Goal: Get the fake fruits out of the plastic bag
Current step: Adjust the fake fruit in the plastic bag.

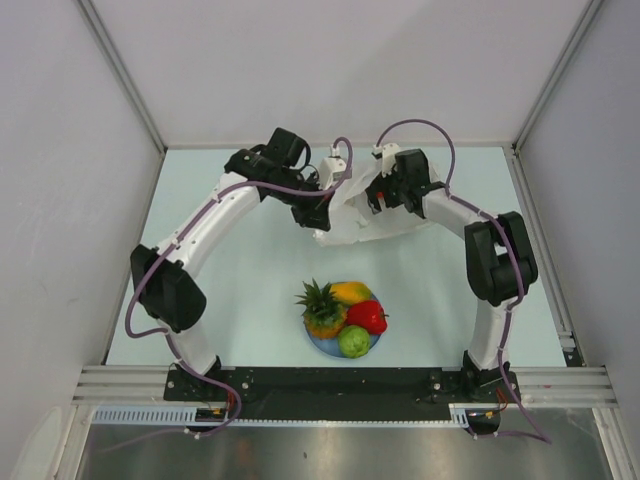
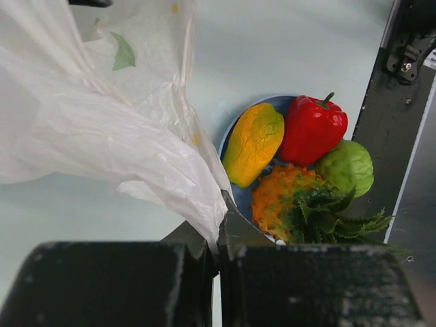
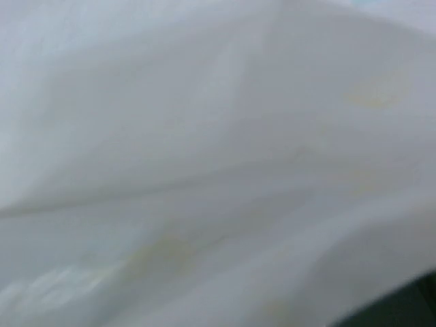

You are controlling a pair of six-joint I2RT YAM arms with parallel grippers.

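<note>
1. The left gripper (image 2: 218, 251) has its jaws pressed together on a fold of the bag (image 2: 102, 129), pinching the thin plastic at its edge.
2. The bag lies crumpled at the far middle of the table (image 1: 250, 270), between the two grippers and well apart from the plate (image 2: 240, 196). It is translucent white with faint coloured marks. It hangs slack, and a small red fruit shows inside it, by the right gripper's jaws.
3. The right gripper (image 1: 385, 195) sits over the bag's right side. Its wrist view is filled with blurred white plastic, but its jaws stand open.
4. Four fruits crowd together on the plate, near the arm bases:
   - the pineapple (image 1: 322, 312), orange and bumpy with a spiky green crown
   - the wedge (image 1: 350, 292), yellow-orange
   - the ball (image 1: 353, 342), green and dimpled
   - the red piece (image 1: 367, 316), glossy with a small green stem
5. As I judge it, the emptying is not yet done, since a small red fruit is still in the bag. What may be left is to take that fruit out, make sure nothing hides in the folds, then let the bag go.
</note>
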